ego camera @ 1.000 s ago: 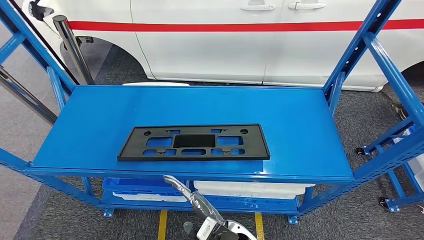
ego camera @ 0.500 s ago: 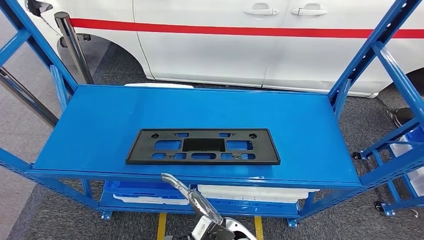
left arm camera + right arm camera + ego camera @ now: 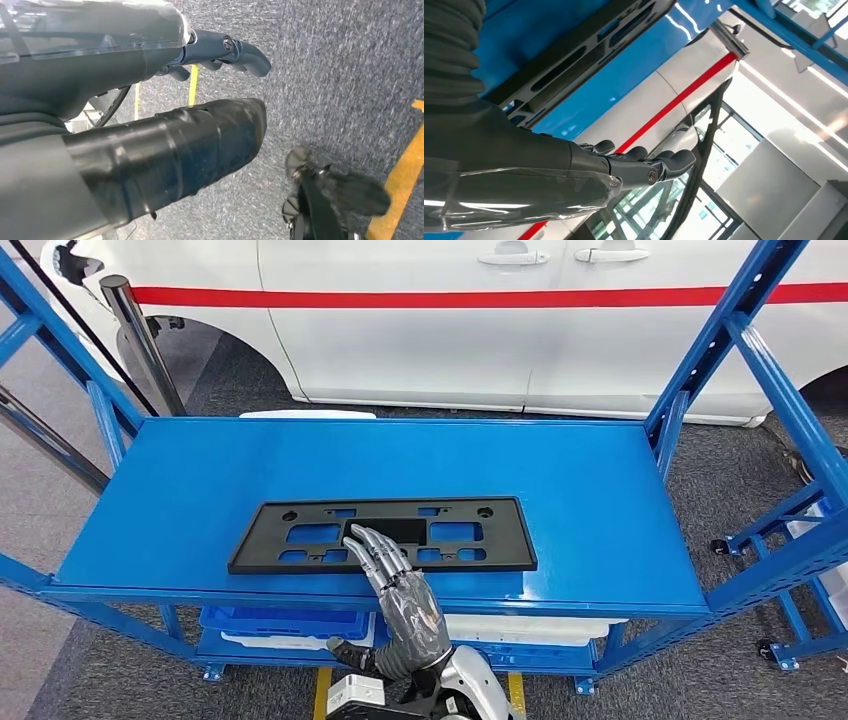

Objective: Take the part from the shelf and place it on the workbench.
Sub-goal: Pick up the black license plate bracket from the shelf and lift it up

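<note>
From my remote station, the head view shows the blue shelf [image 3: 600, 500] squarely in front of the robot, and I take it as my landmark. To the shelf's far left a chrome post [image 3: 140, 335] stands on the grey carpet beside the shelf's blue upright. On the shelf's top board, towards its front edge and a little left of its middle, the part [image 3: 300, 535] lies flat: a long black plastic frame with rectangular cut-outs and small round holes near its back corners. Beneath that board, on the lower level, I see a blue bin [image 3: 270, 622] and a white tray [image 3: 540, 628] side by side. My right hand [image 3: 400, 595] reaches up over the shelf's front edge at the middle, its fingers [image 3: 368, 545] stretched out and apart over the part's front rail; I cannot tell whether they touch it, and it holds nothing. In the right wrist view the same hand [image 3: 634, 165] is extended with fingers nearly straight, the part [image 3: 574, 55] lying on the blue board beside it. Behind the shelf stands a white car [image 3: 480, 330] with a red stripe along its doors. My left hand [image 3: 220, 50] hangs over the carpet in its wrist view, its dark fingers gently curled around nothing, and a yellow floor line [image 3: 400, 175] runs nearby.
</note>
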